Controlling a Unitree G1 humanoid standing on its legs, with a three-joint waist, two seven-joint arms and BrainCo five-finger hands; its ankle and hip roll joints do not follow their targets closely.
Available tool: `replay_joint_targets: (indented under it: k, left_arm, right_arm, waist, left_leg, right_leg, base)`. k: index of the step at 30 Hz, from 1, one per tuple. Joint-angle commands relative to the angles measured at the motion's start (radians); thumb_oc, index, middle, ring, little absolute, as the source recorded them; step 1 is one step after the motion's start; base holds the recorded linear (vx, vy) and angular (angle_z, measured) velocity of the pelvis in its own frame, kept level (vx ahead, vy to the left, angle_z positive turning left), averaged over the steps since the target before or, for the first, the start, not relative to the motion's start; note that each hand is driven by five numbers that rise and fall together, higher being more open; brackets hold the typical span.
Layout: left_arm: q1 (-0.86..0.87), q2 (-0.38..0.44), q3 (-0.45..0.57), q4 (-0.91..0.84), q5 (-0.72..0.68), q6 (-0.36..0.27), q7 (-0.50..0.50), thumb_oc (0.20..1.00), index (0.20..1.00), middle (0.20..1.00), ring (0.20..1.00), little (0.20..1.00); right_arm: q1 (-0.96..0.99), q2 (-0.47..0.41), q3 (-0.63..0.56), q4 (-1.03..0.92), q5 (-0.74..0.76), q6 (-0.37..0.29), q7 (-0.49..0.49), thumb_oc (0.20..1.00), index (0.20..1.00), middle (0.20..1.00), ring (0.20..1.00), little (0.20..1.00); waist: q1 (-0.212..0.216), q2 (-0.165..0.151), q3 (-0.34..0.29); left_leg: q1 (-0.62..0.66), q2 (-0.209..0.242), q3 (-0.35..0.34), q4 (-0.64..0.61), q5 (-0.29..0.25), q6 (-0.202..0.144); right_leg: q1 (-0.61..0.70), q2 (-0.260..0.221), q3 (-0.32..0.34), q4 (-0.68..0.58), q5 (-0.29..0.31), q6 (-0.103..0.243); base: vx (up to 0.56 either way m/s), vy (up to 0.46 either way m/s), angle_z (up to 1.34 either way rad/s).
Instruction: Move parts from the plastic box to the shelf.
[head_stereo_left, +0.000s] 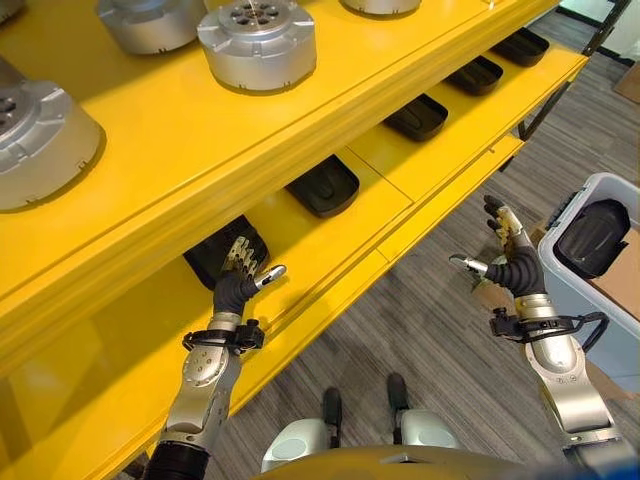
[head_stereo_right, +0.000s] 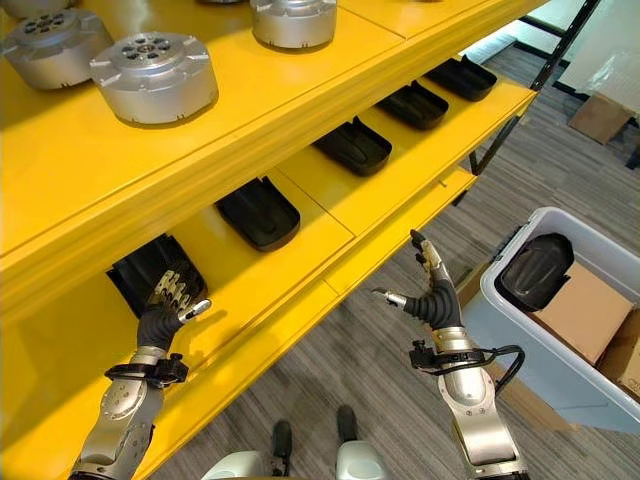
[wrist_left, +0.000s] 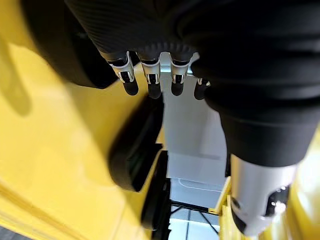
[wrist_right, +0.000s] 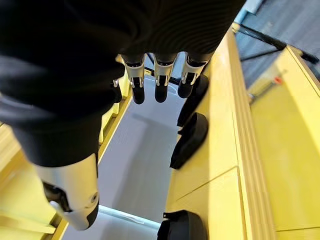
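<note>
We had the left hand (head_stereo_left: 238, 285) at the lower shelf (head_stereo_left: 330, 245), fingers straight and relaxed, tips touching or just short of the black part (head_stereo_left: 215, 255) sitting furthest to our left in the row; it gripped nothing. The right hand (head_stereo_right: 432, 295) hung over the floor between shelf edge and the plastic box (head_stereo_right: 500, 315), fingers spread, also w/o a load. One black part (head_stereo_right: 535, 268) lay in the box beside a cardboard piece (head_stereo_right: 585, 312), so we judged at least one more transfer was due. Four other black parts (head_stereo_left: 323, 185) sat along the same shelf, spaced apart, and round metal housings (head_stereo_left: 257, 42) stood on the upper shelf (head_stereo_left: 190, 130). Our reading of the step: left hand was finishing a placement, so we wanted the part fully back from the front lip and roughly in line w/ its neighbours before letting it be. A flat-fingered nudge suited that better than a grasp, pushing low on the part so it slid and didn't tip. We couldn't tell from the left wrist view whether the part sat flat. Next the right hand needed to swing out over the box, approx. above the remaining part, w/o clipping the box rim.
</note>
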Motion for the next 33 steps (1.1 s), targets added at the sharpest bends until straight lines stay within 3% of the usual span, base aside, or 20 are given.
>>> replay_joint_targets:
  k: [1, 3, 4, 5, 7, 9, 10, 13, 15, 20, 22, 24, 25, 26, 27, 29, 30, 31, 32, 33]
  left_arm:
    - [-0.001, 0.043, 0.016, -0.092, 0.032, -0.076, 0.014, 1.000, 1.000, 1.000, 1.000, 1.000]
    - [-0.011, 0.050, 0.016, -0.102, 0.039, -0.076, 0.020, 1.000, 1.000, 1.000, 1.000, 1.000]
    - [-0.023, 0.062, 0.026, -0.128, 0.043, -0.075, 0.029, 1.000, 1.000, 1.000, 1.000, 1.000]
    - [-0.023, 0.061, 0.024, -0.131, 0.033, -0.073, 0.031, 1.000, 1.000, 1.000, 1.000, 1.000]
    - [-0.024, 0.059, 0.028, -0.134, 0.023, -0.071, 0.032, 1.000, 1.000, 1.000, 1.000, 1.000]
    - [-0.029, 0.050, 0.040, -0.148, 0.006, -0.070, 0.039, 1.000, 1.000, 1.000, 1.000, 1.000]
    - [-0.028, 0.050, 0.041, -0.148, 0.006, -0.070, 0.039, 1.000, 1.000, 1.000, 1.000, 1.000]
    - [-0.023, 0.048, 0.052, -0.155, 0.025, -0.069, 0.049, 1.000, 1.000, 1.000, 1.000, 1.000]
    - [-0.051, 0.028, 0.034, -0.123, 0.030, -0.066, 0.052, 1.000, 1.000, 1.000, 1.000, 1.000]
    - [-0.110, -0.002, 0.010, -0.109, -0.024, -0.067, 0.053, 1.000, 1.000, 1.000, 1.000, 1.000]
    - [-0.112, -0.004, 0.008, -0.106, -0.028, -0.068, 0.049, 1.000, 1.000, 1.000, 1.000, 1.000]
    - [-0.113, -0.014, 0.006, -0.096, -0.033, -0.067, 0.054, 1.000, 1.000, 1.000, 1.000, 1.000]
    - [-0.114, -0.014, 0.006, -0.096, -0.033, -0.067, 0.054, 1.000, 1.000, 1.000, 1.000, 1.000]
    - [-0.100, -0.025, 0.007, -0.097, -0.036, -0.066, 0.055, 1.000, 1.000, 1.000, 1.000, 1.000]
    - [-0.101, -0.025, 0.007, -0.097, -0.036, -0.066, 0.055, 1.000, 1.000, 1.000, 1.000, 1.000]
    - [-0.081, -0.025, 0.009, -0.102, -0.033, -0.065, 0.051, 1.000, 1.000, 1.000, 1.000, 1.000]
    - [-0.083, -0.028, -0.001, -0.097, -0.046, -0.059, 0.045, 1.000, 1.000, 1.000, 1.000, 1.000]
    - [-0.092, -0.031, -0.020, -0.090, -0.059, -0.055, 0.040, 1.000, 1.000, 1.000, 1.000, 1.000]
    - [-0.100, -0.033, -0.035, -0.085, -0.059, -0.054, 0.040, 1.000, 1.000, 1.000, 1.000, 1.000]
    - [-0.110, -0.035, -0.053, -0.082, -0.061, -0.050, 0.044, 1.000, 1.000, 1.000, 1.000, 1.000]
  right_arm:
    - [-0.065, -0.016, -0.015, -0.045, 0.027, -0.034, 0.007, 1.000, 1.000, 1.000, 1.000, 1.000]
    - [-0.079, -0.011, -0.009, -0.045, 0.022, -0.032, 0.003, 1.000, 1.000, 1.000, 1.000, 1.000]
    - [-0.116, 0.005, 0.010, -0.033, 0.022, -0.032, -0.011, 1.000, 1.000, 1.000, 1.000, 1.000]
    - [-0.146, 0.018, 0.033, -0.023, 0.020, -0.027, -0.016, 1.000, 1.000, 1.000, 1.000, 1.000]
    - [-0.160, 0.023, 0.044, -0.015, 0.020, -0.023, -0.018, 1.000, 1.000, 1.000, 1.000, 1.000]
    - [-0.170, 0.030, 0.050, -0.008, 0.016, -0.012, -0.015, 1.000, 1.000, 1.000, 1.000, 1.000]
    - [-0.170, 0.030, 0.051, -0.008, 0.016, -0.011, -0.015, 1.000, 1.000, 1.000, 1.000, 1.000]
    - [-0.171, 0.046, 0.059, -0.012, 0.008, 0.003, -0.015, 1.000, 1.000, 1.000, 1.000, 1.000]
    - [-0.162, 0.049, 0.059, -0.005, 0.021, 0.006, -0.010, 1.000, 1.000, 1.000, 1.000, 1.000]
    - [-0.171, 0.025, 0.030, -0.010, 0.055, -0.023, -0.044, 1.000, 1.000, 1.000, 1.000, 1.000]
    - [-0.171, 0.019, 0.029, -0.009, 0.057, -0.023, -0.048, 1.000, 1.000, 1.000, 1.000, 1.000]
    - [-0.173, 0.001, 0.029, -0.003, 0.060, -0.027, -0.057, 1.000, 1.000, 1.000, 1.000, 1.000]
    - [-0.174, 0.001, 0.029, -0.003, 0.061, -0.027, -0.057, 1.000, 1.000, 1.000, 1.000, 1.000]
    - [-0.169, -0.016, 0.027, -0.009, 0.072, -0.030, -0.054, 1.000, 1.000, 1.000, 1.000, 1.000]
    - [-0.170, -0.016, 0.027, -0.009, 0.072, -0.030, -0.054, 1.000, 1.000, 1.000, 1.000, 1.000]
    - [-0.158, -0.027, 0.021, -0.009, 0.087, -0.035, -0.044, 1.000, 1.000, 1.000, 1.000, 1.000]
    - [-0.145, -0.033, 0.014, -0.015, 0.088, -0.035, -0.047, 1.000, 1.000, 1.000, 1.000, 1.000]
    - [-0.135, -0.038, 0.008, -0.016, 0.084, -0.034, -0.052, 1.000, 1.000, 1.000, 1.000, 1.000]
    - [-0.128, -0.037, 0.000, -0.020, 0.078, -0.031, -0.059, 1.000, 1.000, 1.000, 1.000, 1.000]
    - [-0.130, -0.034, -0.001, -0.018, 0.078, -0.032, -0.064, 1.000, 1.000, 1.000, 1.000, 1.000]
  waist:
    - [0.001, 0.015, -0.029]
    - [0.014, 0.015, -0.018]
    - [0.066, 0.031, -0.003]
    - [0.071, 0.039, -0.004]
    - [0.073, 0.040, -0.003]
    - [0.064, 0.032, -0.005]
    - [0.067, 0.031, -0.005]
    - [0.059, 0.013, -0.010]
    - [0.067, -0.027, -0.038]
    - [0.015, -0.006, -0.057]
    - [0.008, 0.003, -0.055]
    - [-0.009, 0.022, -0.049]
    - [-0.010, 0.021, -0.050]
    - [-0.019, 0.034, -0.037]
    - [-0.019, 0.033, -0.038]
    - [-0.022, 0.029, -0.025]
    - [-0.021, 0.018, -0.006]
    - [-0.019, 0.005, 0.013]
    - [-0.014, -0.003, 0.021]
    - [0.008, -0.018, 0.027]
  left_leg:
    - [-0.068, -0.020, -0.018, 0.021, 0.021, 0.004]
    - [-0.065, -0.009, 0.008, 0.036, 0.006, 0.007]
    - [-0.056, 0.035, 0.071, 0.051, -0.016, -0.002]
    - [-0.037, 0.066, 0.109, 0.041, -0.017, -0.012]
    - [-0.021, 0.077, 0.125, 0.032, -0.020, -0.016]
    - [0.002, 0.082, 0.137, 0.013, -0.026, -0.025]
    - [0.004, 0.080, 0.141, 0.009, -0.025, -0.023]
    - [0.053, 0.097, 0.166, -0.044, -0.021, -0.048]
    - [0.076, 0.105, 0.188, -0.044, -0.035, -0.077]
    - [0.065, 0.249, 0.189, 0.024, -0.017, -0.154]
    - [0.059, 0.272, 0.190, 0.039, -0.014, -0.164]
    - [0.060, 0.324, 0.197, 0.086, 0.025, -0.189]
    - [0.057, 0.324, 0.196, 0.084, 0.029, -0.189]
    - [0.054, 0.353, 0.179, 0.159, 0.074, -0.197]
    - [0.051, 0.352, 0.178, 0.158, 0.078, -0.197]
    - [0.008, 0.376, 0.137, 0.306, 0.154, -0.189]
    - [-0.057, 0.387, 0.139, 0.460, 0.188, -0.177]
    - [-0.113, 0.363, 0.153, 0.542, 0.160, -0.177]
    - [-0.155, 0.336, 0.171, 0.523, 0.140, -0.157]
    - [-0.232, 0.258, 0.121, 0.419, 0.089, -0.136]
  right_leg:
    - [-0.049, 0.061, 0.014, 0.172, -0.083, 0.023]
    - [-0.070, 0.051, -0.024, 0.223, -0.093, 0.030]
    - [-0.075, -0.081, -0.293, 0.290, -0.110, 0.042]
    - [-0.067, -0.163, -0.398, 0.292, -0.077, 0.046]
    - [-0.073, -0.200, -0.401, 0.283, -0.047, 0.057]
    - [-0.097, -0.272, -0.371, 0.226, 0.059, 0.099]
    - [-0.096, -0.272, -0.368, 0.220, 0.064, 0.102]
    - [-0.104, -0.357, -0.379, 0.139, 0.175, 0.153]
    - [-0.051, -0.337, -0.425, 0.080, 0.171, 0.172]
    - [-0.024, -0.230, -0.427, 0.090, 0.045, 0.117]
    - [-0.021, -0.208, -0.426, 0.090, 0.027, 0.103]
    - [-0.005, -0.150, -0.415, 0.089, -0.017, 0.069]
    - [-0.007, -0.149, -0.416, 0.087, -0.014, 0.067]
    - [0.005, -0.096, -0.384, 0.093, -0.051, 0.033]
    - [0.002, -0.096, -0.385, 0.091, -0.048, 0.032]
    - [0.013, -0.049, -0.354, 0.099, -0.083, -0.015]
    - [0.038, -0.031, -0.357, 0.101, -0.112, -0.046]
    - [0.067, -0.021, -0.353, 0.101, -0.145, -0.059]
    - [0.068, -0.030, -0.360, 0.100, -0.141, -0.055]
    - [0.072, -0.050, -0.339, 0.091, -0.128, -0.033]
  base:
    - [0.01, 0.053, -0.29]
    - [-0.03, -0.004, -0.70]
    - [-0.05, -0.087, -1.44]
    - [-0.03, -0.134, -1.59]
    - [0.03, -0.107, -1.17]
    - [0.06, -0.137, -0.66]
    - [0.04, -0.131, -0.45]
    - [0.11, -0.245, -0.17]
    - [0.22, -0.402, -0.22]
    - [0.13, -0.365, -0.29]
    - [0.07, -0.217, -0.13]
    - [0.10, -0.234, -0.04]
    - [0.17, -0.282, -0.17]
    - [0.11, -0.201, -0.14]
    - [0.19, -0.326, -0.38]
    - [0.13, -0.284, -0.55]
    - [0.18, -0.342, -0.65]
    - [0.13, -0.251, -0.16]
    - [0.16, -0.039, 0.03]
    - [0.23, 0.199, 0.09]
